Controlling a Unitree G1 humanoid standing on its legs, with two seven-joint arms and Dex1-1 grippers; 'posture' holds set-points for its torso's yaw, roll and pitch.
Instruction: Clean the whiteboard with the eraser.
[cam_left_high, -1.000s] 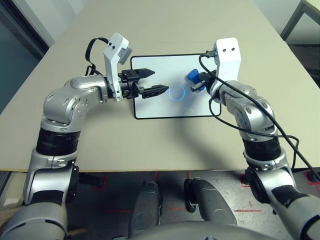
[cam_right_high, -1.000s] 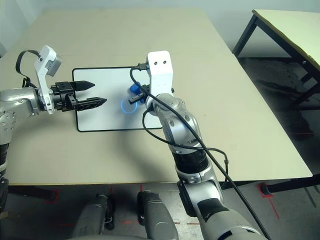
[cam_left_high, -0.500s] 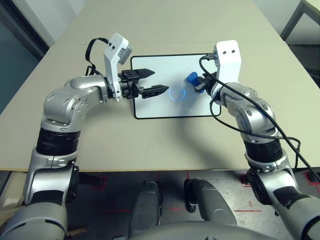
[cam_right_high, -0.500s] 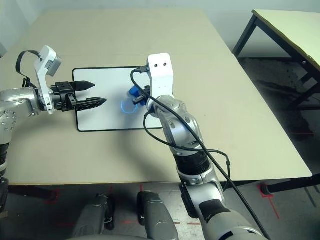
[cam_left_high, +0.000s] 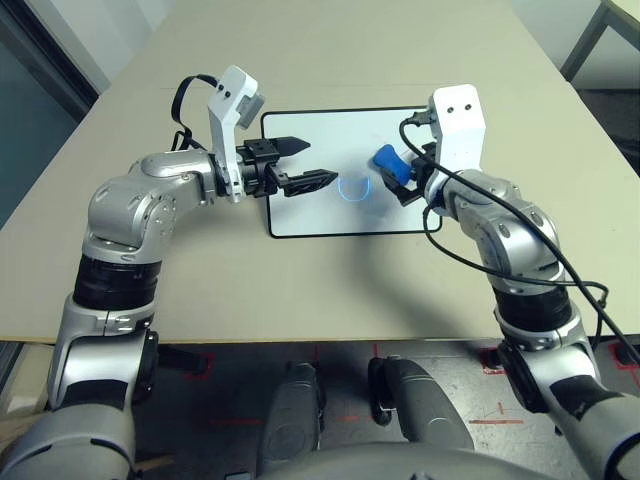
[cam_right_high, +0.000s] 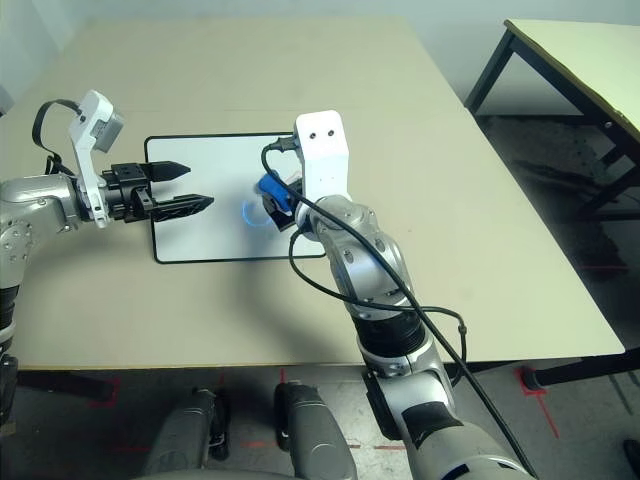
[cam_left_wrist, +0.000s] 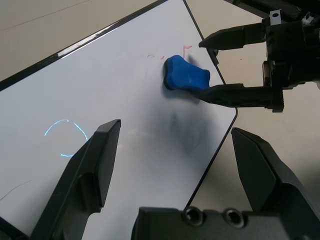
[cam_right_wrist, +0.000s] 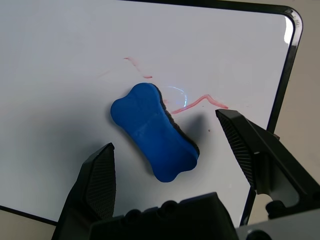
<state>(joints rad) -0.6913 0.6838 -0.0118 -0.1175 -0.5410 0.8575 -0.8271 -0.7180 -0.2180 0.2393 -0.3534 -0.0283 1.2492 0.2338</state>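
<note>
The whiteboard (cam_left_high: 320, 215) lies flat on the tan table, with a cyan circle (cam_left_high: 352, 187) near its middle and faint red strokes (cam_right_wrist: 200, 102) toward its right end. The blue eraser (cam_right_wrist: 152, 132) rests on the board's right part. My right gripper (cam_left_high: 404, 180) stands open just to the right of it, one finger on each side; one finger (cam_left_wrist: 235, 95) lies close along the eraser, the other stays apart. My left gripper (cam_left_high: 322, 160) hovers open over the board's left part, holding nothing.
The tan table (cam_left_high: 300, 290) stretches wide around the board. A second table (cam_right_high: 580, 60) stands off to the far right, across a strip of floor. A black cable (cam_left_high: 560, 260) loops along my right forearm.
My right gripper has opened beside the eraser, which still lies on the board. The right hand has drawn back a little. The left arm has not moved.
</note>
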